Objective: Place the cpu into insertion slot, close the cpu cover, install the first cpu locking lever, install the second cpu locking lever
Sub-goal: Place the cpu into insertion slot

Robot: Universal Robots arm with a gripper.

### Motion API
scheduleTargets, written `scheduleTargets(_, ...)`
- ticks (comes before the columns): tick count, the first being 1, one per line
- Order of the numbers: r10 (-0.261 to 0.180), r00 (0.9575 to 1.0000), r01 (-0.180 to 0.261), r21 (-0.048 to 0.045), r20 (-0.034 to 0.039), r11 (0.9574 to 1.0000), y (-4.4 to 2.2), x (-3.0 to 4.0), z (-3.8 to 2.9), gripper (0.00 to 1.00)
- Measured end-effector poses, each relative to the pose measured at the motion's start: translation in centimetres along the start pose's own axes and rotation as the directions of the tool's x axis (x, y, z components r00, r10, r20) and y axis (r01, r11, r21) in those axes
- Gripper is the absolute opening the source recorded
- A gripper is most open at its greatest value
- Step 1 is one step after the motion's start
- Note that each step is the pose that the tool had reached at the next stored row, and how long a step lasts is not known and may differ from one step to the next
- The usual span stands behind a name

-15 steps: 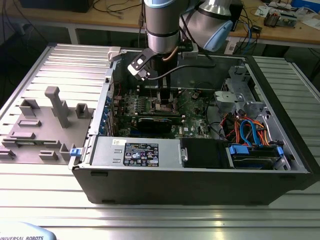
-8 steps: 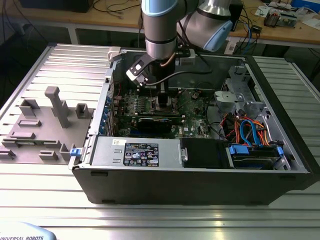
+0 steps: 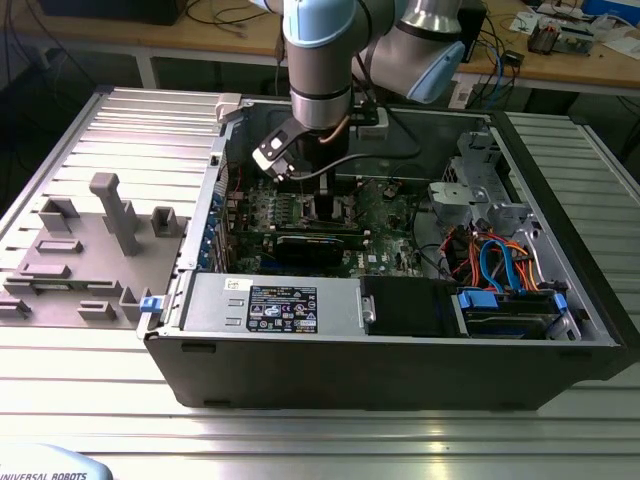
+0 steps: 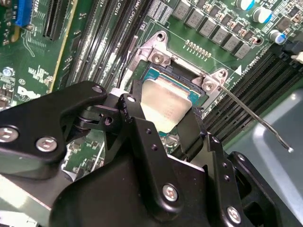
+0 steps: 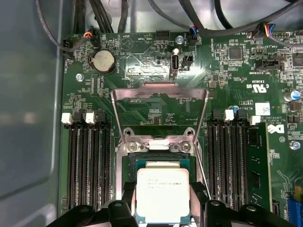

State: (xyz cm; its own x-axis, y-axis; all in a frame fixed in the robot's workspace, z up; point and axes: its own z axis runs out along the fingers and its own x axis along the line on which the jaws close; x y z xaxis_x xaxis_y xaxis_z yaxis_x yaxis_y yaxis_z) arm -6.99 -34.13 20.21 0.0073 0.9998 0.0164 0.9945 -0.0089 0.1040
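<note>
Clamped on the cpu [image 5: 162, 194] by two opposite edges, fingers [image 4: 137, 123] either side, lying flat. Poised squarely over the insertion slot [image 5: 163, 161], gripper [image 3: 318, 190] at upper middle of the exterior view. Beyond the slot, cpu cover [image 5: 161, 91] swung open, standing clear.

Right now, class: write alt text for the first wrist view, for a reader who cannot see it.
A silver-grey chip lies at the socket of a green motherboard, the black gripper flanking it. The metal cover frame is swung open.
</note>
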Motion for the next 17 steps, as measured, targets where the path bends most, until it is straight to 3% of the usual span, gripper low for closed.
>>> scheduleTargets(6, 0.001, 1.0000, -0.001, 0.0000, 0.0025, 1.0000, -0.02, 0.02, 0.17, 0.54)
scheduleTargets(12, -0.005, 0.9998, 0.005, 0.0000, 0.0187, 1.0000, 0.00, 0.37, 0.23, 0.54)
scheduleTargets(17, -0.005, 0.9998, 0.005, -0.0001, 0.0186, 1.0000, 0.00, 0.37, 0.23, 0.54)
